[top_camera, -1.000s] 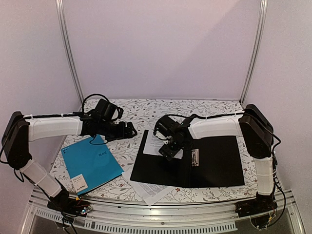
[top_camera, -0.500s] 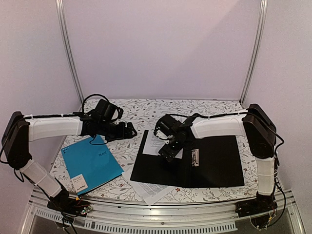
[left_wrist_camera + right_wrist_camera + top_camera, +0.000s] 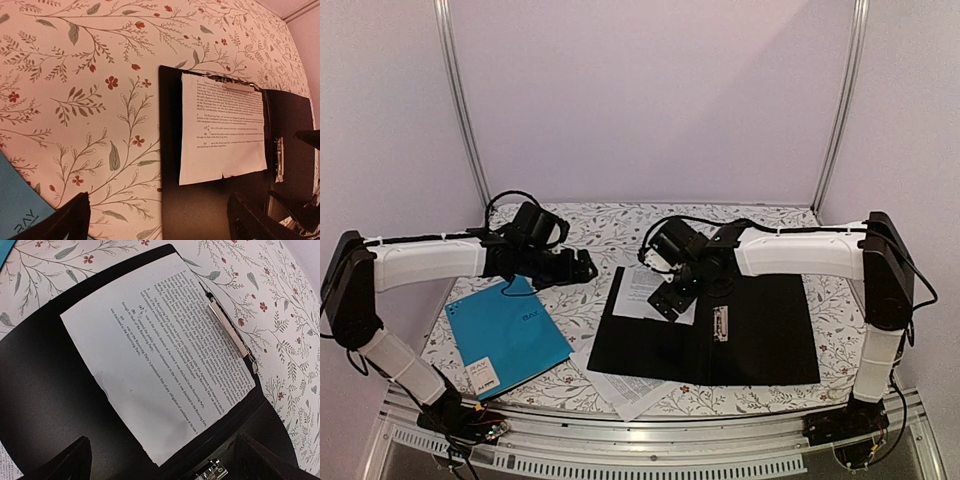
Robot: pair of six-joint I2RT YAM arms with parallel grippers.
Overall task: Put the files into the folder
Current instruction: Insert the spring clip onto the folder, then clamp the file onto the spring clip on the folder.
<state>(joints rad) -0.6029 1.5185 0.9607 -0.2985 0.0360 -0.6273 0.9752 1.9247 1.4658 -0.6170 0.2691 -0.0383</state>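
Observation:
The black folder (image 3: 760,340) lies open at the centre right of the table. One printed white sheet of the files (image 3: 642,291) lies flat on its left leaf, its top edge under a silver clip (image 3: 227,330). Another sheet (image 3: 630,392) pokes out from under the folder's front edge. My right gripper (image 3: 666,300) hovers just above the sheet (image 3: 160,355), open, nothing between its fingers (image 3: 67,465). My left gripper (image 3: 583,268) hangs open over the tablecloth left of the folder (image 3: 200,210), facing the sheet (image 3: 220,130).
A teal-blue folder (image 3: 510,335) lies at the front left, its back corner off to the left of the left fingers (image 3: 15,217). A metal ring mechanism (image 3: 278,160) runs along the black folder's spine. The flowered tablecloth (image 3: 760,222) is bare at the back, ending at the walls.
The right gripper opened wider and rose slightly off the sheet, which stays on the folder; its arm swung outward to the right. The left arm barely moved.

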